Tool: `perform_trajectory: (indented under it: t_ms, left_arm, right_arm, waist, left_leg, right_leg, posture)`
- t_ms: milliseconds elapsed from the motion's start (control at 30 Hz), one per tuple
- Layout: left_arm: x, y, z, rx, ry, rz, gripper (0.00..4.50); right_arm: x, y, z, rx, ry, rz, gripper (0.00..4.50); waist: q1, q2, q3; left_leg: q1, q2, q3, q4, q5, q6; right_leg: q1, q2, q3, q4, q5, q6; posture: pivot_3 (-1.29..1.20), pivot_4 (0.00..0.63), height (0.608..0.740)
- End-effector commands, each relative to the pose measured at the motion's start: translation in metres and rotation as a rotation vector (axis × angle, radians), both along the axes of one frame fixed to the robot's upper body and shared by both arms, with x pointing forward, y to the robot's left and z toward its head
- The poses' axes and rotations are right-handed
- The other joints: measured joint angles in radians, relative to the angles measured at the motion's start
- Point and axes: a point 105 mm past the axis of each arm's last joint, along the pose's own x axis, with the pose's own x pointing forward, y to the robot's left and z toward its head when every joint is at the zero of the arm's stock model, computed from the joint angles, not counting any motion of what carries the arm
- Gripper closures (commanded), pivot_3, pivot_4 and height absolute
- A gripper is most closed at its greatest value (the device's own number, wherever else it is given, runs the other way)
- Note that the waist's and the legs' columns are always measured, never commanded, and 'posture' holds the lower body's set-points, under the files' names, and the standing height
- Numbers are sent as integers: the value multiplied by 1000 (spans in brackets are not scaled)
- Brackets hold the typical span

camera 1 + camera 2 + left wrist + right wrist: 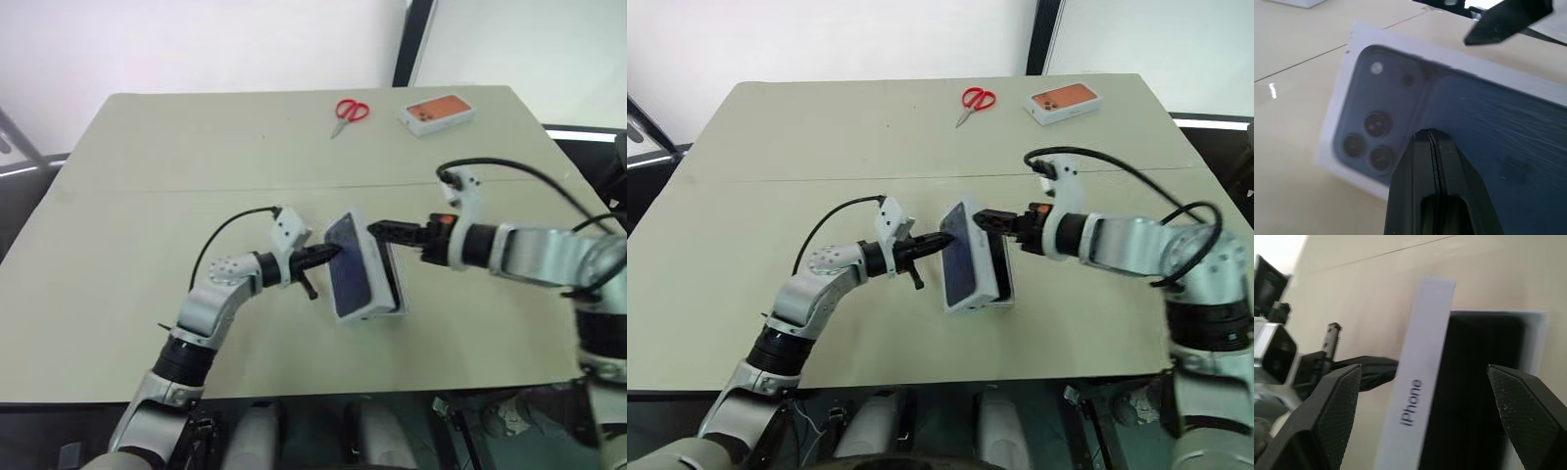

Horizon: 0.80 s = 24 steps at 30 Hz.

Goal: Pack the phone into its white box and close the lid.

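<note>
I nudge the tilted white cardboard lid point(355, 266) down with my closed left pincer point(331, 254), right pincer point(377, 228) spread apart beside it.

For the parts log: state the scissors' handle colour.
Red; the scissors show best in the left eye view, at the table's far side.

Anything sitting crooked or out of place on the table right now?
Yes: the lid is not flat on the white box. It stands tilted up on its long edge over the base, printed face toward the shut left claw touching it. The open right claw is at its upper edge.
</note>
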Motion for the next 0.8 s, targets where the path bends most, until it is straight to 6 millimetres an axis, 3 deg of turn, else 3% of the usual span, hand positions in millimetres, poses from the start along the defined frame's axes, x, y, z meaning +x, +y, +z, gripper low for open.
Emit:
perform_trajectory:
  t_ms: [33, 133, 300, 400, 467, 600, 633, 800]
  left_arm:
    - [-3, -19, 14, -14, -39, -29, 4500]
    - [-1, -22, 19, -28, -44, -22, 4500]
    - [14, 8, 37, -86, -33, 98, 4500]
    - [19, 45, 43, -56, -35, 192, 4500]
    - [15, 67, 41, -1, -25, 225, 4500]
    - [-5, 82, 22, 137, 24, 171, 4500]
    - [-10, 83, 17, 162, 41, 155, 4500]
    - [-25, 81, -15, 320, 164, 119, 4500]
  right_arm:
    - [3, -6, 9, -124, -97, 34, 178]
    - [4, -15, 7, -257, -162, 50, 178]
    - [5, -28, -3, -459, -257, 88, 178]
    - [6, -32, -6, -544, -314, 122, 1044]
    - [6, -31, -8, -600, -356, 153, 2051]
    - [3, -22, -15, -763, -477, 292, 4182]
    - [3, -19, -16, -781, -504, 318, 4463]
    - [7, -8, -27, -864, -574, 425, 4463]
  waist:
    - [0, 0, 0]
    - [-2, 0, 0]
    - [0, 0, 0]
    - [-1, 0, 0]
    - [-4, 0, 0]
    - [-1, 1, 0]
    - [1, 1, 0]
    - [3, 0, 0]
  left_leg:
    - [0, 0, 0, 0, 0, 0]
    - [0, 0, 0, 0, 0, 0]
    - [0, 0, 0, 0, 0, 0]
    - [0, 0, -1, 0, 0, 0]
    - [0, 0, 0, 0, 0, 0]
    - [0, 0, -1, -1, 0, 0]
    - [0, 0, -1, -1, 0, 0]
    - [0, -1, -1, 0, 0, 0]
  right_leg:
    - [0, 0, 0, 0, 0, 0]
    - [0, 0, 0, 0, 0, 0]
    - [0, 0, 0, 0, 0, 0]
    - [0, 0, 0, 0, 0, 0]
    - [-1, 1, 0, 0, 0, 0]
    - [-1, 0, 0, 0, 0, 0]
    - [-1, 0, 0, -1, 0, 0]
    - [1, -1, 0, -1, 0, 0]
  posture:
    - [0, 150, 740]
    - [0, 150, 740]
    - [0, 150, 740]
    - [0, 150, 740]
    - [0, 150, 740]
    - [0, 150, 740]
    - [0, 150, 740]
    - [0, 150, 740]
